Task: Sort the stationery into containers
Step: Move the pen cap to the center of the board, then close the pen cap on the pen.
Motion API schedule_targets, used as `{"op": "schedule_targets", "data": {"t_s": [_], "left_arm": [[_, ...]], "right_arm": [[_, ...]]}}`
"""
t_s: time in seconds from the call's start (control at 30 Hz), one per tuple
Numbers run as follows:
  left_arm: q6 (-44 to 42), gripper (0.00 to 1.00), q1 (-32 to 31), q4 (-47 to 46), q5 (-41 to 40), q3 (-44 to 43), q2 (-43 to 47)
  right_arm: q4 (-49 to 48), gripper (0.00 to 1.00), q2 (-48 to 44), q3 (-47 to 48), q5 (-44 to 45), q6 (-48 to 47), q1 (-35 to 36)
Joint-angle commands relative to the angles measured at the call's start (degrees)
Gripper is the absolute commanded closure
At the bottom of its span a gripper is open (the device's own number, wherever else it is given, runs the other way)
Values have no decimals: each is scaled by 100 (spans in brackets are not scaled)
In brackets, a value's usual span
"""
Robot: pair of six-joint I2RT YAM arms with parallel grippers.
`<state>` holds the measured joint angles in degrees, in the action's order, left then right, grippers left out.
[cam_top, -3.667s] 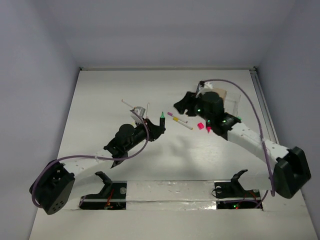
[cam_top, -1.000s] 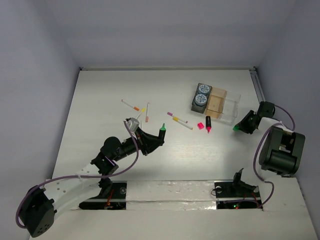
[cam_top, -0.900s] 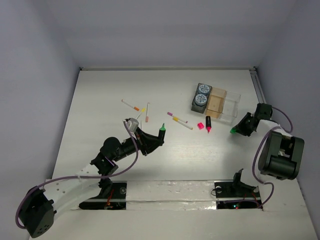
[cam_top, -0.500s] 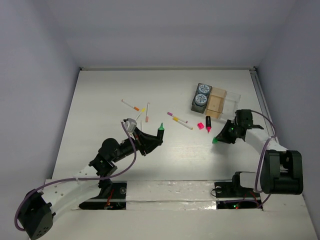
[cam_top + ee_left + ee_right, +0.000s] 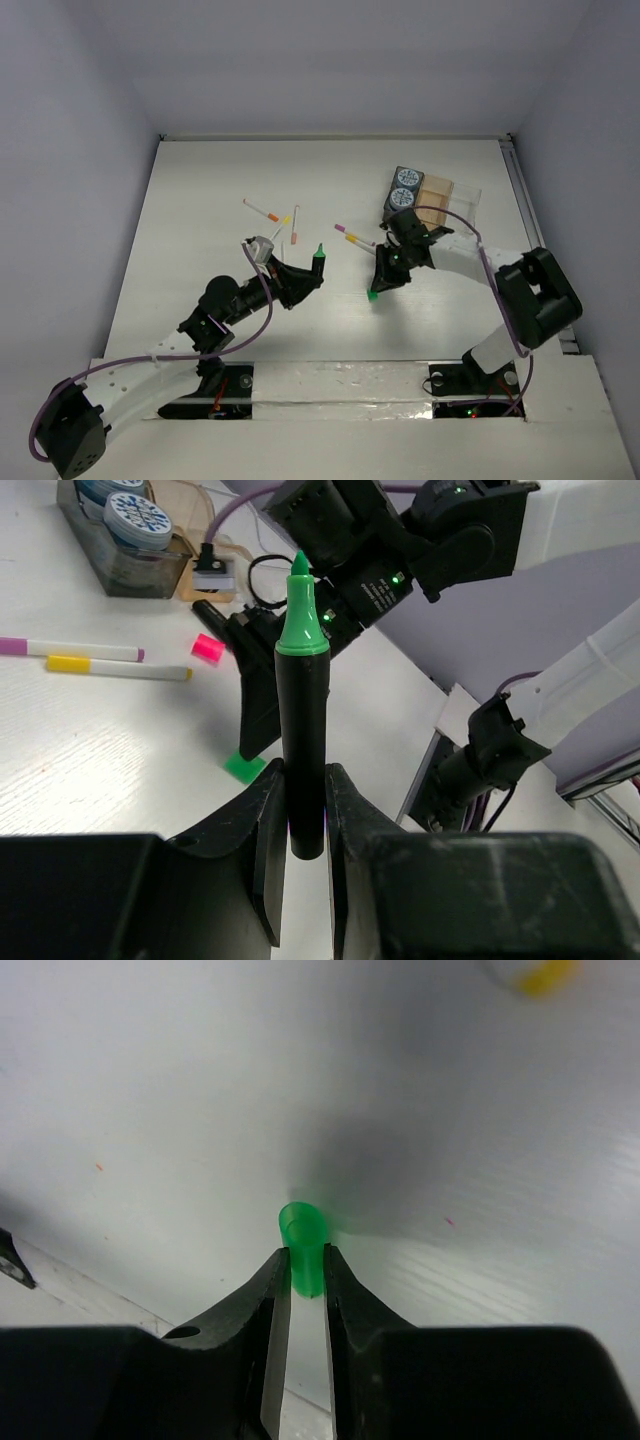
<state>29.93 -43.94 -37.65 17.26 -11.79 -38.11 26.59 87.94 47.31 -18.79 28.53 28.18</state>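
Observation:
My left gripper [image 5: 300,276] is shut on a black marker with a green tip [image 5: 318,252] and holds it upright above the table; in the left wrist view the marker [image 5: 302,710] stands between my fingers [image 5: 262,830]. My right gripper [image 5: 378,284] is shut on a small green cap [image 5: 372,294], low over the table just right of the marker. The cap shows clearly in the right wrist view [image 5: 303,1237] and in the left wrist view [image 5: 243,766]. The clear tray [image 5: 452,202] with two patterned canisters [image 5: 403,190] in its dark section stands at the back right.
Three thin white pens with orange and yellow ends [image 5: 280,218] lie behind my left gripper. A purple-ended pen [image 5: 70,648], a yellow-ended pen [image 5: 115,667] and a pink piece [image 5: 207,647] lie near my right arm. The table's right edge rail [image 5: 522,190] is beyond the tray.
My right arm has swung from the table's right edge in to the middle, carrying the green cap down close to the marker. My left gripper has kept hold of the marker and moved a little up and to the side.

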Motion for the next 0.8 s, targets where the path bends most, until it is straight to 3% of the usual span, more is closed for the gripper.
{"op": "schedule_targets", "data": {"t_s": [0.0,0.13,0.3,0.43,0.47,0.57,0.6,0.67,0.77], "left_arm": [[-146,100,-27,-146,-204,-25,5],[-172,100,-27,-111,-398,10,-4],[-207,100,-27,-76,-670,19,-47],[-225,100,-27,-50,-847,19,-153],[-225,100,-27,-32,-882,19,-171],[-260,100,-27,38,-1013,28,-109],[-277,100,-27,73,-1109,19,-40],[-339,100,-27,213,-1198,19,40],[-400,100,-27,372,-1382,19,216]], "right_arm": [[356,77,451,655,-81,-795,258],[391,73,838,1315,-152,-1323,460],[549,44,954,1939,427,-1728,513],[479,34,550,1975,613,-1658,574],[409,34,453,1932,613,-1519,626],[68,46,49,1554,605,-1116,960],[-73,57,-31,1414,517,-974,1065],[-547,67,-181,992,438,-588,1407],[-1118,73,-155,588,481,-192,1785]]}}
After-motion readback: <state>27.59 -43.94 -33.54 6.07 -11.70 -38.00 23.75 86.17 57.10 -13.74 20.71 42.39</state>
